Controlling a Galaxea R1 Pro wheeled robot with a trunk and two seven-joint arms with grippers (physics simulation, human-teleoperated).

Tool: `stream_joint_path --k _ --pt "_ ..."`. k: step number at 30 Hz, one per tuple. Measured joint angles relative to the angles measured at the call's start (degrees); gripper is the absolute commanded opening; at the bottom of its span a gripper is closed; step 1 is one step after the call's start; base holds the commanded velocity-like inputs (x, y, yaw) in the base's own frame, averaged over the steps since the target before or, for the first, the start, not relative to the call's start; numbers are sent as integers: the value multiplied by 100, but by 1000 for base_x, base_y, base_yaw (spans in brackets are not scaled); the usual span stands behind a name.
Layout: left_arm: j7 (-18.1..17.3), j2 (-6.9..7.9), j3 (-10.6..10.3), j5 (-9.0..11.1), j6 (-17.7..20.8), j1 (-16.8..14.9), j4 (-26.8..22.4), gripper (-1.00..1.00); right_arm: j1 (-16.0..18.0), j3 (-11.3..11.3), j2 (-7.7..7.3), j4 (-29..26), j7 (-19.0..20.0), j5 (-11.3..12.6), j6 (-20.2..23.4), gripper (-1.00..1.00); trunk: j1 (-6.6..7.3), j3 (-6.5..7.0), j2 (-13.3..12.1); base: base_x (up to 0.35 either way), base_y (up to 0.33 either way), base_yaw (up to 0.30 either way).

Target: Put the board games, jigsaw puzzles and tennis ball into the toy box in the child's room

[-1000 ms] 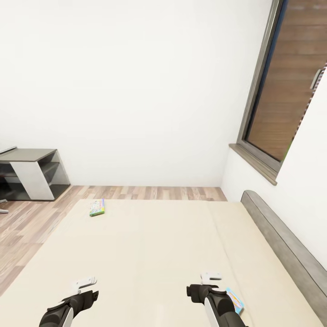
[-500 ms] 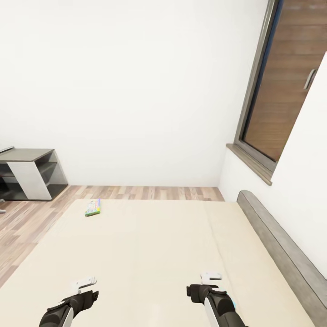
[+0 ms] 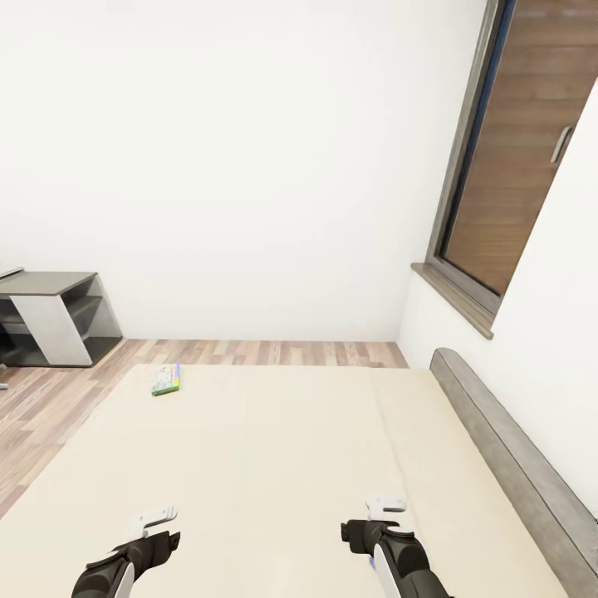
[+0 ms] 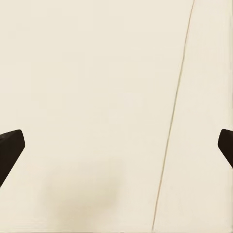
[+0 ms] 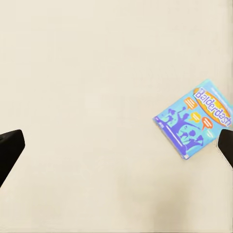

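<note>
Both grippers hang wide open and empty over the bed (image 3: 274, 465). Right wrist view catches the blue board game (image 5: 194, 119) lying flat; head view shows another, probably Monopoly (image 3: 167, 379), far corner.

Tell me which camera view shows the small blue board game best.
The right wrist view: the blue Balderdash box lies flat on the beige mattress, its title readable, near one black fingertip. In the head view just a sliver of blue peeks beside the right arm.
</note>
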State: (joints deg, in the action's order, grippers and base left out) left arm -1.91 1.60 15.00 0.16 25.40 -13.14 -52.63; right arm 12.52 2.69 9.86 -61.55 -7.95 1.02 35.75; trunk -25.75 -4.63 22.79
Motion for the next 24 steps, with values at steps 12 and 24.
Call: stream_joint_path --k 12,24 --pt "0 0 -1 0 0 0 1 100 -2 0 0 0 1 0 2 100 0 0 0 0 -187 0" --pt "0 0 0 0 1 0 0 100 -3 0 0 0 0 0 8 100 0 0 0 0 -206 0"
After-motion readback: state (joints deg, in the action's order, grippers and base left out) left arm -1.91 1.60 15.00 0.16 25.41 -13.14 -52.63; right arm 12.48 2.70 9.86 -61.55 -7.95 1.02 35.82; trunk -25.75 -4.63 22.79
